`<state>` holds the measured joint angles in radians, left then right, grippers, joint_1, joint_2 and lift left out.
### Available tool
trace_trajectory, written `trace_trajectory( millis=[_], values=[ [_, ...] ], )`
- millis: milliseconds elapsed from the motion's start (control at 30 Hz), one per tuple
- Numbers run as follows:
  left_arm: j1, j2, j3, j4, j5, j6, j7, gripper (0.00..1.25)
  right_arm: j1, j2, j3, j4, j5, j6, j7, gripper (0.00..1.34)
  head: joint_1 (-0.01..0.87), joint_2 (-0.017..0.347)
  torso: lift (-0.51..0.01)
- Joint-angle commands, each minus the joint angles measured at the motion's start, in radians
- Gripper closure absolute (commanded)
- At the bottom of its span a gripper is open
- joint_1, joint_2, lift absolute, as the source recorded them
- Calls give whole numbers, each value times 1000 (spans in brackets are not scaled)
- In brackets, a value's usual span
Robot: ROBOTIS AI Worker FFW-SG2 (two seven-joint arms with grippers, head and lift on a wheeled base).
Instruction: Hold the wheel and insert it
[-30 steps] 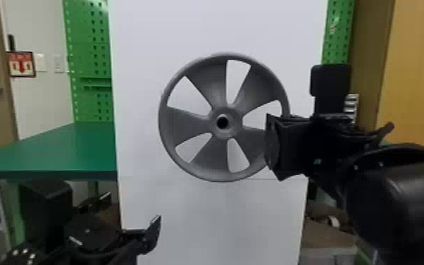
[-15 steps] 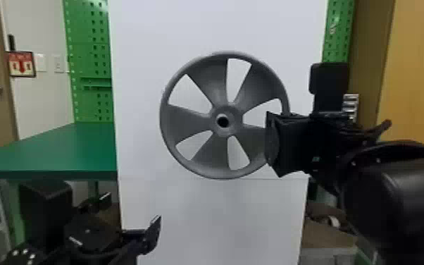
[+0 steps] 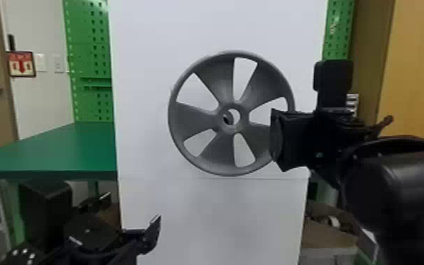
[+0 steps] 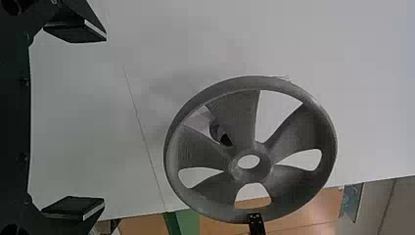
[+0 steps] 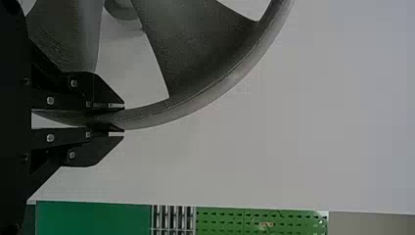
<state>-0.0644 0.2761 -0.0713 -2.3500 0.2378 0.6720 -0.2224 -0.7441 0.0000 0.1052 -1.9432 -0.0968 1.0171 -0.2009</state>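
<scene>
The right gripper (image 5: 122, 119) has its fingers closed on the rim of the wheel (image 3: 243, 121), whose hub sits off to the inner side of that grip; the left gripper (image 4: 105, 121) holds its fingers wide, apart from the wheel. Lining up for insertion looks like the step in hand: next, centre the hub on the round stub (image 5: 122, 11) beyond it, then push towards the white panel (image 3: 214, 208). The wheel stands upright, its axle line running roughly level from robot to panel, with no long axis across its round face
</scene>
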Motion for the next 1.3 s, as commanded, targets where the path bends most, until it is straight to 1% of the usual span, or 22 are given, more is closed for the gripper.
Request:
trace_trajectory(
  millis=[0,367,833,1267],
  values=[
    [-2,0,-1,0,0,0,0,101,-6,1,-2,12,2,-5,0,1219,210,9,-442],
    [-5,0,-1,0,0,0,0,101,-20,1,5,52,0,-26,0,1219,210,9,-442],
    [-6,0,-1,2,-2,0,0,101,-15,1,-2,102,-8,-63,0,1219,210,9,-442],
    [-6,0,-1,2,-2,0,0,101,-40,1,14,155,-6,-88,0,1219,210,9,-442]
  ],
)
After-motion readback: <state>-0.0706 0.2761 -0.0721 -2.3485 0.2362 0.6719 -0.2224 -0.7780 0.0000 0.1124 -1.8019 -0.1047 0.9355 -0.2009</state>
